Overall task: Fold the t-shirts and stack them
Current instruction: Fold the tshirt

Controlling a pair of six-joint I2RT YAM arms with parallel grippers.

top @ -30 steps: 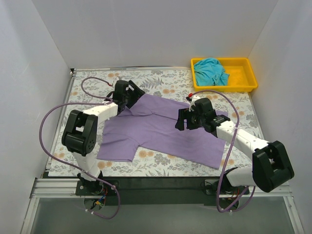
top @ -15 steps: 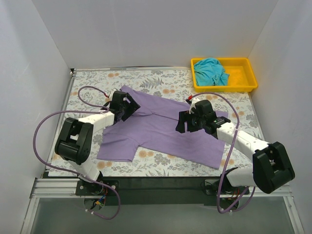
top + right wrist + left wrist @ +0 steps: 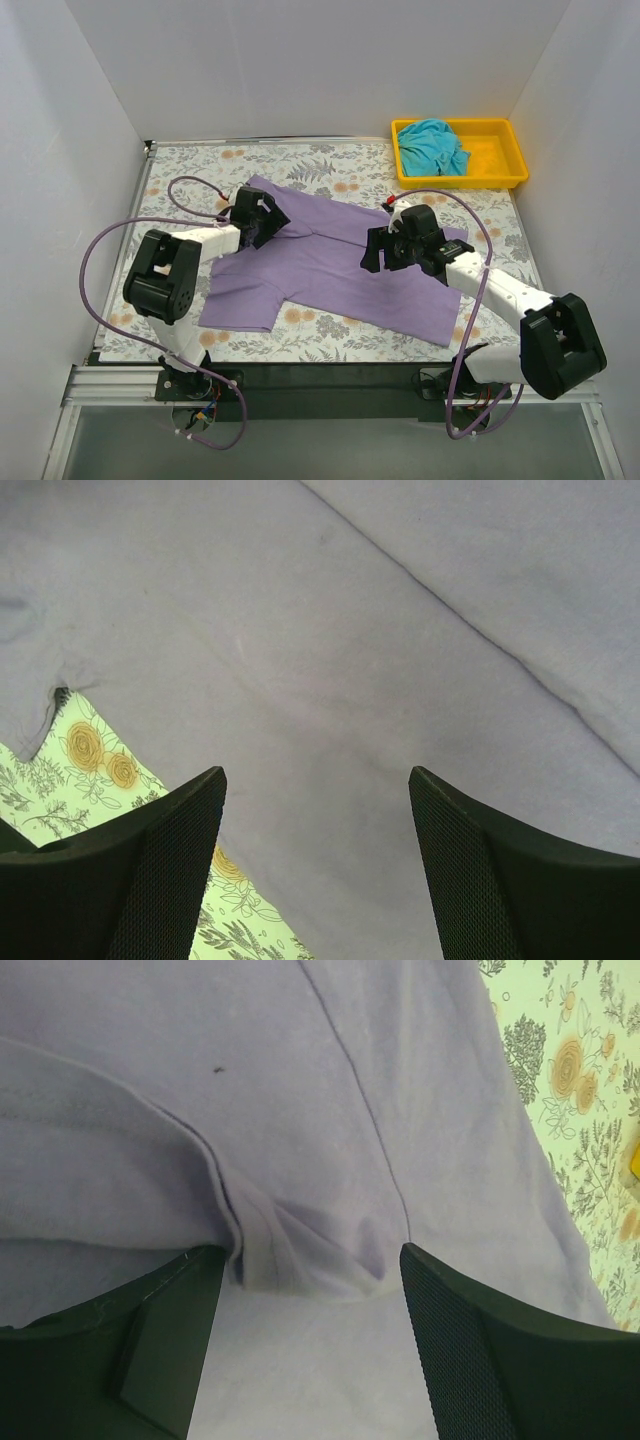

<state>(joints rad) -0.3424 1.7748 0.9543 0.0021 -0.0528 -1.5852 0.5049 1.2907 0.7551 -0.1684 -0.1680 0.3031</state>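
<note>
A lavender-purple t-shirt (image 3: 330, 265) lies on the floral table, its far side and far sleeve folded in over the body, only the near sleeve out. My left gripper (image 3: 266, 222) hovers open over its upper left part. In the left wrist view the left gripper (image 3: 310, 1252) has a creased fold of the purple shirt (image 3: 300, 1110) just beyond its tips and nothing between them. My right gripper (image 3: 373, 257) stands open above the shirt's middle. In the right wrist view the right gripper (image 3: 315, 775) has smooth purple cloth (image 3: 380, 660) below it and grips nothing. The teal t-shirt (image 3: 432, 145) lies bunched in the yellow tray (image 3: 500, 178).
The yellow tray sits at the table's far right corner. Floral tablecloth (image 3: 330, 335) shows around the shirt and at its hem in the right wrist view (image 3: 90, 770). White walls enclose the left, back and right. Purple cables loop beside both arms.
My left gripper has drawn back toward the near left, and the shirt's far left corner now lies uncovered. The right gripper has hardly moved.
</note>
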